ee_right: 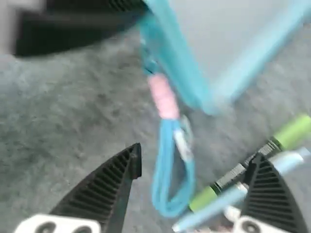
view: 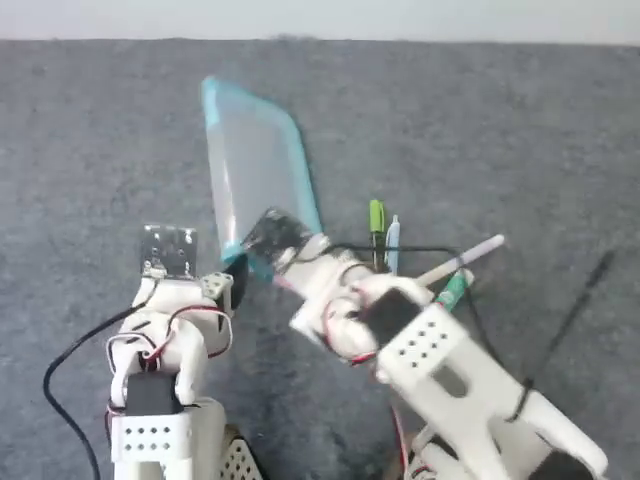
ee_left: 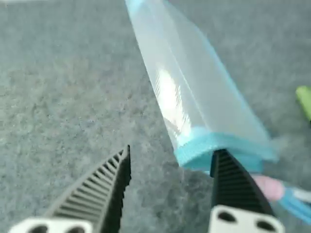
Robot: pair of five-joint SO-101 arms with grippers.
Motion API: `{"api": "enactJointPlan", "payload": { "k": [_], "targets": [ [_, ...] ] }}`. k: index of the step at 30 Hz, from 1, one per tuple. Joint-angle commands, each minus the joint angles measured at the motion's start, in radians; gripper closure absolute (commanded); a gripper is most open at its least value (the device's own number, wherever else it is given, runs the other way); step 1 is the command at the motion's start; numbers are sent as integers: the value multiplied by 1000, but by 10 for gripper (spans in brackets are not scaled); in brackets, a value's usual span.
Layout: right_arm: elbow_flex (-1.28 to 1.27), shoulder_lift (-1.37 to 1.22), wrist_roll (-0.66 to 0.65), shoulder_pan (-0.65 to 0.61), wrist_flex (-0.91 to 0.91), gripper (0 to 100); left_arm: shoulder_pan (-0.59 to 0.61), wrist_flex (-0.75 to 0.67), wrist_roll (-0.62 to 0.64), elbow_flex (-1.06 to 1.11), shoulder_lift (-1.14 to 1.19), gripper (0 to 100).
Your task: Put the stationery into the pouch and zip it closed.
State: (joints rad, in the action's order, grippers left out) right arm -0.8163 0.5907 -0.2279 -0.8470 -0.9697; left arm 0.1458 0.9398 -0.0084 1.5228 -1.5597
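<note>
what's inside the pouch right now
Nothing visible: the clear pouch looks empty, with the grey table showing through it. The green pen and light blue pen lie outside, beside it. Its near end is hidden behind the right arm in the high view.

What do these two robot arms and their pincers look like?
The left arm and right arm are white plastic shells with perforated panels, black motor blocks, and black and red cables. The left gripper and right gripper each have two dark, ribbed, pointed fingers on white bases.
</note>
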Motion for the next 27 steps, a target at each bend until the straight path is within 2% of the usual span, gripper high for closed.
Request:
{"api": "enactJointPlan", "payload": {
  "k": [1, 9, 11, 17, 25, 27],
  "targets": [
    [29, -102, 17, -54, 104, 664, 6, -18, 8, 5, -17, 749],
    [35, -308, 20, -56, 280, 667, 14, -14, 8, 12, -17, 750],
    [72, -352, 21, -51, 274, 678, 14, -14, 8, 12, -17, 750],
    [126, -455, 17, -56, 260, 827, 14, -15, 8, 12, -17, 750],
    [193, -547, 15, -53, 246, 840, 14, -17, 8, 10, -17, 750],
    [203, -565, 15, -51, 240, 878, 14, -17, 8, 10, -17, 750]
  ]
}}
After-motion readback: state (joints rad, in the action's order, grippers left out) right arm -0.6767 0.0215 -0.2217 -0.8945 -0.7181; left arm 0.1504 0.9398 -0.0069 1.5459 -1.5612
